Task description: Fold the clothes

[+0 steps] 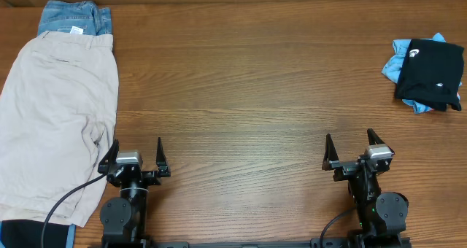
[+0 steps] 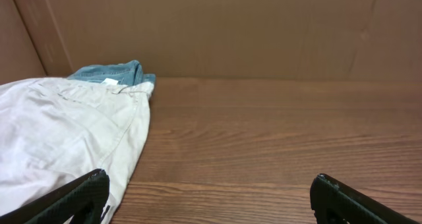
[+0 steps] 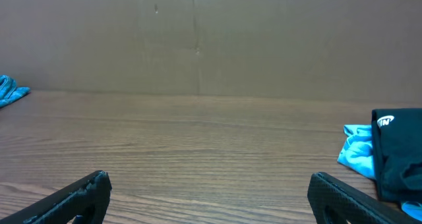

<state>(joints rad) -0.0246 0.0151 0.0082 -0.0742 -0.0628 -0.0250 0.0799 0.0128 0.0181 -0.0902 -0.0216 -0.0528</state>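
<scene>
Beige shorts (image 2: 59, 132) in left wrist view, black T-shirt (image 3: 399, 155) in right — all fingers (image 2: 79, 194) wide, empty.

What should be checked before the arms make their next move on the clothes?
1. Left gripper open and empty: ok.
2. Right gripper open and empty: ok.
3. Black T-shirt in view, on the right gripper's side: ok.
4. Black T-shirt separate from the light-blue tee: not ok, it lies on it.
5. Cable off the beige shorts: not ok, it crosses them.
</scene>
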